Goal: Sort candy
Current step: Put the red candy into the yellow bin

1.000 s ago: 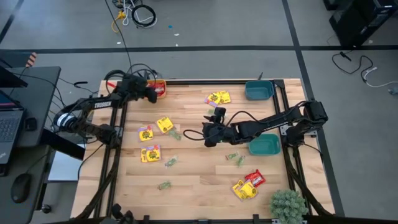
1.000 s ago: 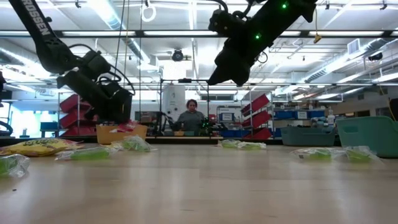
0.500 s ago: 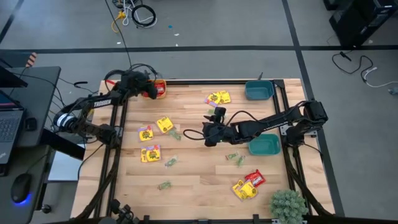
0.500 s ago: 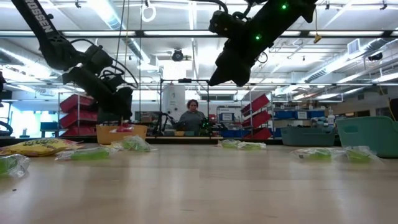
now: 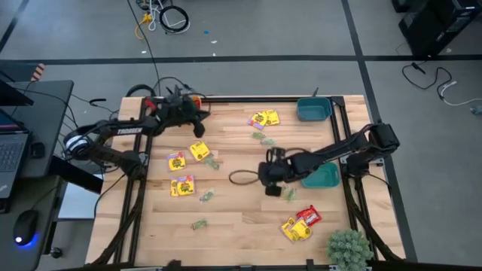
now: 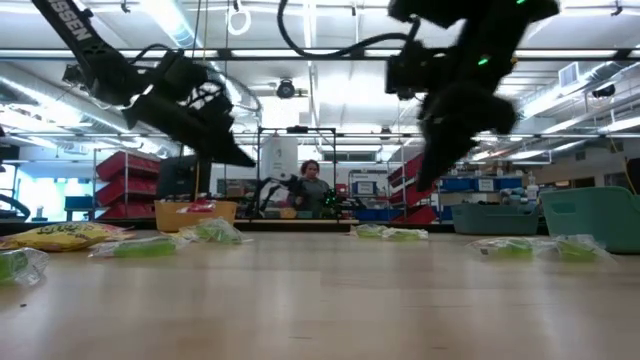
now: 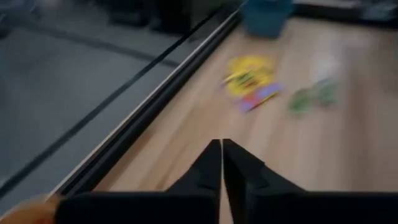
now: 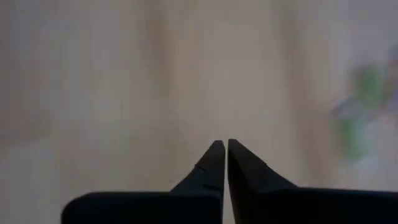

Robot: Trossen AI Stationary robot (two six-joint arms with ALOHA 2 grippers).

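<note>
Mostly unsorted | candy [image 5: 181, 186] scattered over table [image 5: 233, 226] | left gripper [image 7: 221, 163], right gripper [image 8: 221, 163]: both closed, nothing held | teal bowl [image 5: 313, 110] looks empty

Grey floor [image 5: 316, 38] with dark seams, desk [image 5: 30, 113] beside table, ceiling strip lights [image 6: 170, 20], red shelving [image 6: 125, 185]

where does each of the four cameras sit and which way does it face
High: overhead, straight down on wooden table; both arms show.
Low: table height, level toward the room; both arms hang in.
Left wrist: past shut left gripper toward yellow candy packet.
Right wrist: past shut right gripper, down at wood.
Shared: high and low show the teal bowl.
</note>
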